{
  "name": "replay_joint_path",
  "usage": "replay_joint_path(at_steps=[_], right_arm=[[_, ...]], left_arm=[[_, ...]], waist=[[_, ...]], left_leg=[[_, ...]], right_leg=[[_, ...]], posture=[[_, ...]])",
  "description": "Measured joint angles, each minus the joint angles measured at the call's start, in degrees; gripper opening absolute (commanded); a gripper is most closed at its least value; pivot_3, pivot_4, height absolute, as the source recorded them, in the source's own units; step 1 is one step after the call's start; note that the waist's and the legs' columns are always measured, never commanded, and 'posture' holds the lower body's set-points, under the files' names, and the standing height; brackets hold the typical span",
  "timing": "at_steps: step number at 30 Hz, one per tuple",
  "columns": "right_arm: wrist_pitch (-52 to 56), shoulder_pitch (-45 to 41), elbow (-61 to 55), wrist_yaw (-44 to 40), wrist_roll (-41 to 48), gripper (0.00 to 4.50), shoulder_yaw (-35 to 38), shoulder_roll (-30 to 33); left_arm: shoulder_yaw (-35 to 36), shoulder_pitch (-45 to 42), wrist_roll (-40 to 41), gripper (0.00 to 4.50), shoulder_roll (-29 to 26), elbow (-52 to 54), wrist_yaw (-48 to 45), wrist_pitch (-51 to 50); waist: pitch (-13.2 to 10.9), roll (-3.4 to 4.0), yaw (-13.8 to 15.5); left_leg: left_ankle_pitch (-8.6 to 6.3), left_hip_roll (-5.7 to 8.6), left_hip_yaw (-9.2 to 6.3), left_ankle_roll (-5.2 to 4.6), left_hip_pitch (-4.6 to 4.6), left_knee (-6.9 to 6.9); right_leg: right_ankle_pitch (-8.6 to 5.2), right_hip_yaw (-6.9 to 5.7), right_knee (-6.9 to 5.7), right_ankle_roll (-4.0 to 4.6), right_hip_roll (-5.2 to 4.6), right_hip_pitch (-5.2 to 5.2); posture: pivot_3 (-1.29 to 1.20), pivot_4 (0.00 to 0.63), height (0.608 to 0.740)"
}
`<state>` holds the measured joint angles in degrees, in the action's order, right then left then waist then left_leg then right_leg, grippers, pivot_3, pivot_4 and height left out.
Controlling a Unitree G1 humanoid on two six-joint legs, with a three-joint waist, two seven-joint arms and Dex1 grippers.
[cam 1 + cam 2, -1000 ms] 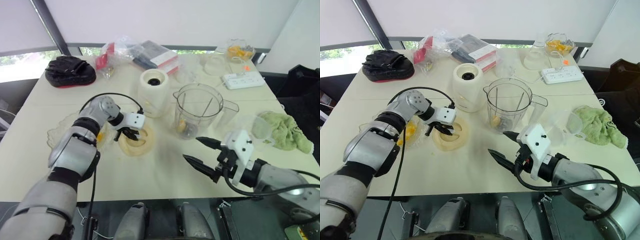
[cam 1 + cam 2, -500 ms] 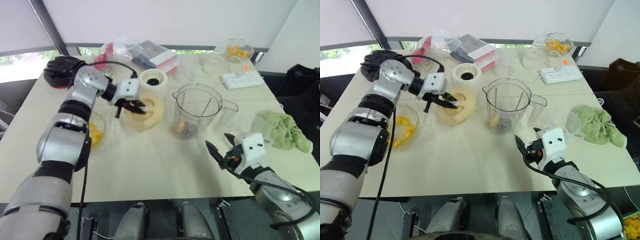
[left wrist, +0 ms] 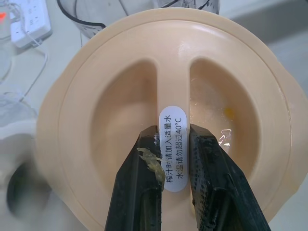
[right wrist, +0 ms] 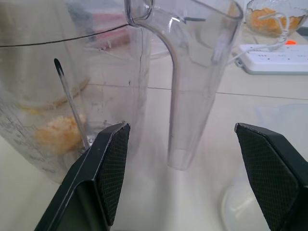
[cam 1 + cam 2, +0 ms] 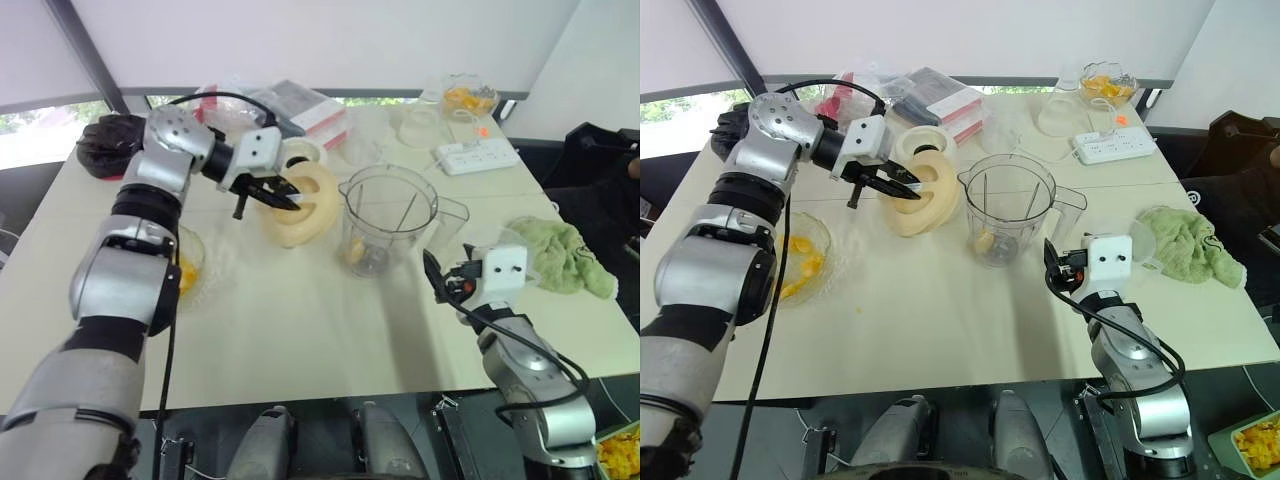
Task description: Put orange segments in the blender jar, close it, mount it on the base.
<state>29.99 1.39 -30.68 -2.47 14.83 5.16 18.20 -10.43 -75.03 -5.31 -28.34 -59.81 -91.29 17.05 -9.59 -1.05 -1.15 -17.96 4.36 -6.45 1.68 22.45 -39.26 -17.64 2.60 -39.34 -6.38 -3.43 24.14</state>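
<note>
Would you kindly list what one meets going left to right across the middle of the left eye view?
Bowl of orange segments → cream lid held in the left tool → blender jar → right tool → green cloth.

White sticker (image 3: 173,147) with Chinese print "榨汁时请加入适量水 水温请勿超过40°C" on the cream lid's (image 3: 120,120) central grip ridge

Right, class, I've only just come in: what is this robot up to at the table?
It is making up a blender. The left gripper is shut on the rib of the cream lid, holding it tilted in the air beside the open blender jar, which has orange segments at the bottom. The right gripper is open, facing the jar's handle. The base stands behind the lid.
</note>
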Motion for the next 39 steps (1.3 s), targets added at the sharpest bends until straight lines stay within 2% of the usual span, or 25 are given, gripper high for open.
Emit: replay_joint_path(at_steps=[18,21,23,24,32,39], right_arm=[[-9.05,-10.3,15.74,-0.09,-6.31,3.62,0.31,-3.69],[-9.68,-10.6,16.41,-0.15,-6.69,2.83,0.27,-4.4],[-10.02,-10.99,17.02,-0.14,-6.87,1.74,0.15,-5.08],[-10.14,-11.12,17.25,-0.14,-6.91,1.43,0.12,-5.35],[-11.35,-12.79,18.58,0.25,-7.53,1.43,-0.43,-7.27],[-11.9,-14.26,19.44,1.33,-9.09,1.43,-0.88,-9.49]], left_arm=[[0.0,1.89,3.58,0.22,-4.24,9.37,-0.99,-5.2],[-0.01,1.91,4.55,0.22,-4.3,9.74,-1.0,-6.38],[-0.04,1.63,5.28,0.22,-4.55,9.8,-1.0,-7.63],[-0.04,1.38,5.67,0.22,-4.73,9.78,-1.0,-7.98],[-1.83,-12.3,7.19,0.22,-4.59,-0.41,-1.0,-7.64],[-4.72,-20.43,8.53,0.22,1.8,-7.88,-1.0,-7.62]], waist=[[0.0,0.01,-1.4],[0.0,0.02,-1.48],[0.0,0.02,-1.46],[0.0,0.02,-1.45],[0.0,0.02,-1.49],[0.01,0.02,-1.63]], left_leg=[[0.02,0.0,0.01,0.03,0.03,0.05],[0.02,-0.01,0.01,0.04,0.03,0.06],[0.02,-0.01,0.01,0.04,0.03,0.05],[0.02,-0.01,0.01,0.04,0.04,0.04],[0.02,0.03,0.02,0.04,0.05,0.04],[0.02,0.02,0.04,0.04,0.05,0.03]], right_leg=[[0.0,0.05,-0.08,0.0,-0.07,0.13],[0.0,0.05,-0.09,0.0,-0.07,0.16],[0.0,0.05,-0.1,0.0,-0.07,0.16],[0.0,0.06,-0.1,0.0,-0.07,0.16],[0.0,0.03,-0.1,0.0,-0.04,0.17],[0.0,0.06,-0.13,0.0,-0.01,0.19]], posture=[[0.0,0.15,0.74],[0.0,0.15,0.74],[0.0,0.15,0.74],[0.0,0.15,0.74],[0.0,0.15,0.74],[0.0,0.15,0.74]])
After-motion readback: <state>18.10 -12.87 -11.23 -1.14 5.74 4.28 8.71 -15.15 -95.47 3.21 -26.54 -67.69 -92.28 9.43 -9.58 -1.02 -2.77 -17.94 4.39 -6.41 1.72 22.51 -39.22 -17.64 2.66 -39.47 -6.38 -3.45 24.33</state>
